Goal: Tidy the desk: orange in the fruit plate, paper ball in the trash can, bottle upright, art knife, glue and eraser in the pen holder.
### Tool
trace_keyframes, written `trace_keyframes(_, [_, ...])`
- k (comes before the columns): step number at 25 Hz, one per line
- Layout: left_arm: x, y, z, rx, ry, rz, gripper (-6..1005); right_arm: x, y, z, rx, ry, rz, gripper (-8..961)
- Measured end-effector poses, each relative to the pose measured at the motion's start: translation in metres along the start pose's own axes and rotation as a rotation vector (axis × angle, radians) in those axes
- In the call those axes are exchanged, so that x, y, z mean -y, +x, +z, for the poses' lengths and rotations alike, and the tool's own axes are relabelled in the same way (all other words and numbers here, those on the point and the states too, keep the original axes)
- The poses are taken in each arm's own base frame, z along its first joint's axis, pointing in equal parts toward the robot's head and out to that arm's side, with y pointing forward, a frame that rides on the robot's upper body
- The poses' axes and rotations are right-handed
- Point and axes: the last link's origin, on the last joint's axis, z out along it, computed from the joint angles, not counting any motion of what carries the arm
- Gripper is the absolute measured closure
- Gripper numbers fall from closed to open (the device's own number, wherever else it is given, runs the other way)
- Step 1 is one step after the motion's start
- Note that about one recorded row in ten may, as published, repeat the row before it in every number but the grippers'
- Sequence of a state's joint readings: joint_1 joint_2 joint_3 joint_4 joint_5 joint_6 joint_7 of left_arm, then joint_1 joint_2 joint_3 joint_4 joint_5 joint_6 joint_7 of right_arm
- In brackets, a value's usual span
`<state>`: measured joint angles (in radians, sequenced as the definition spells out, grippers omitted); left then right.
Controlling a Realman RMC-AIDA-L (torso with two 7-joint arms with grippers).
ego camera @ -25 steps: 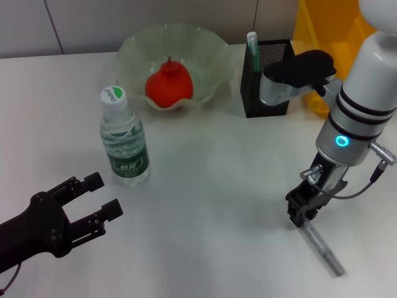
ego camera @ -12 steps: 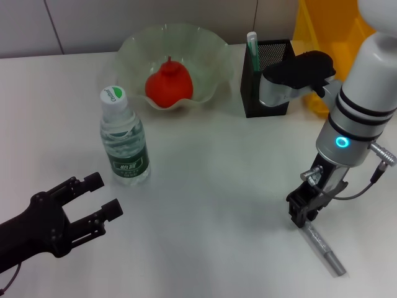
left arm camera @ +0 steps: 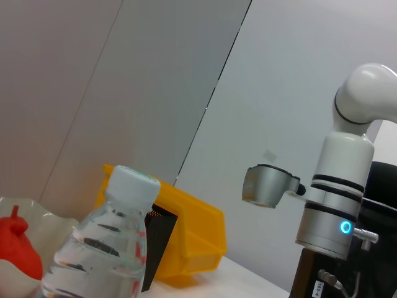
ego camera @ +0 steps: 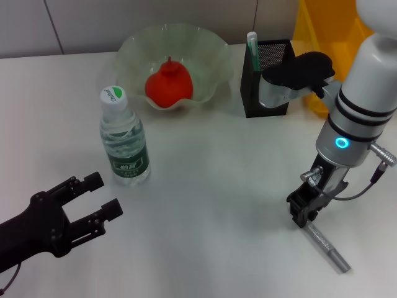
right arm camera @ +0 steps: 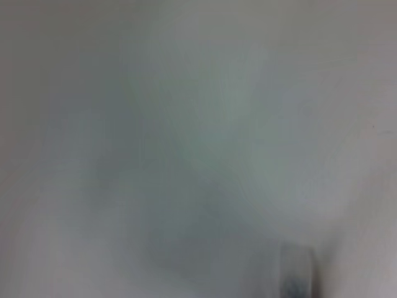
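Pinching the art knife (ego camera: 327, 246), right gripper (ego camera: 303, 215) fingers; left gripper (ego camera: 99, 197) fingers spread.

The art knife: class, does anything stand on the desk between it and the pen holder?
Nothing visible does. The art knife lies on bare desk at the right claw, and the desk up to the pen holder holds nothing; only the right arm's own wrist hangs above that stretch.
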<state>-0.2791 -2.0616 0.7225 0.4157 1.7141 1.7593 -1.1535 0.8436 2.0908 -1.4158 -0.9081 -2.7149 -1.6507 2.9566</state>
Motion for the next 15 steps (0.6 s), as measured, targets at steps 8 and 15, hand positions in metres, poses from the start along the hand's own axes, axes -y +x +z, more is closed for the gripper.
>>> trace_keyframes(8, [0.0000, 0.0001, 0.0000, 0.000, 0.000, 0.000, 211, -0.0006, 0.0001, 0.0006, -0.003, 0.005, -0.007, 786])
trace_keyframes(15, [0.0000, 0.0001, 0.0000, -0.001, 0.000, 0.000, 211, -0.0038, -0.0001, 0.0012, -0.006, 0.012, -0.027, 794])
